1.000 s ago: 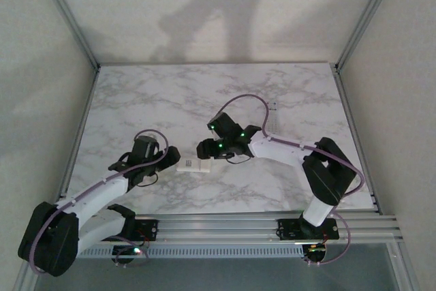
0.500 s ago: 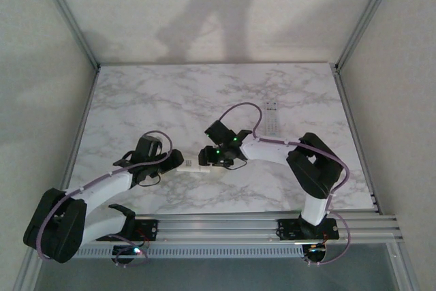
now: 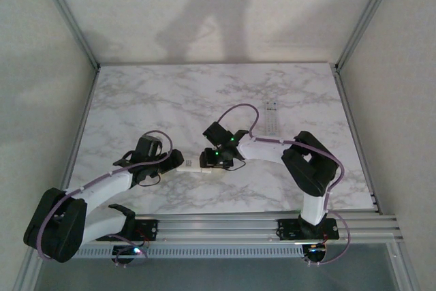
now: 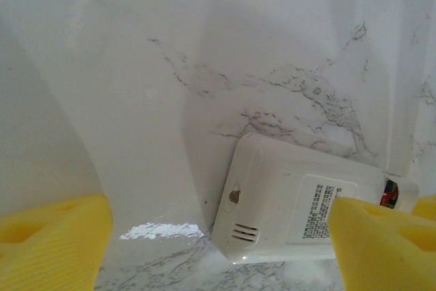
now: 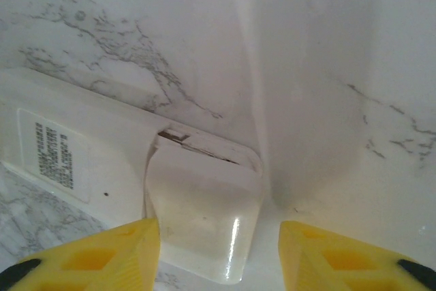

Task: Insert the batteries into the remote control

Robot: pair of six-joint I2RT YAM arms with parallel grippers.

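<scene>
A white remote control [image 3: 195, 164] lies face down on the marble table between my two grippers. My left gripper [image 3: 176, 161] is at its left end, jaws open. In the left wrist view the remote's back [image 4: 286, 202] with label, screw hole and vents lies between the yellow fingers [image 4: 58, 236], nearer the right one. A small red and dark spot [image 4: 390, 193] shows at its far edge; I cannot tell if it is one of the batteries. My right gripper [image 3: 212, 159] straddles the other end, open. The battery cover [image 5: 204, 223] sits slightly ajar between its fingers [image 5: 88, 257].
A second, longer white remote [image 3: 272, 117] lies at the back right of the table [image 3: 150, 100]. Metal frame posts and grey walls stand round the table's edges. The arms' rail runs along the near edge.
My right gripper has come down onto the remote's right end, and its jaws have narrowed. My left gripper has shifted slightly right toward the remote.
</scene>
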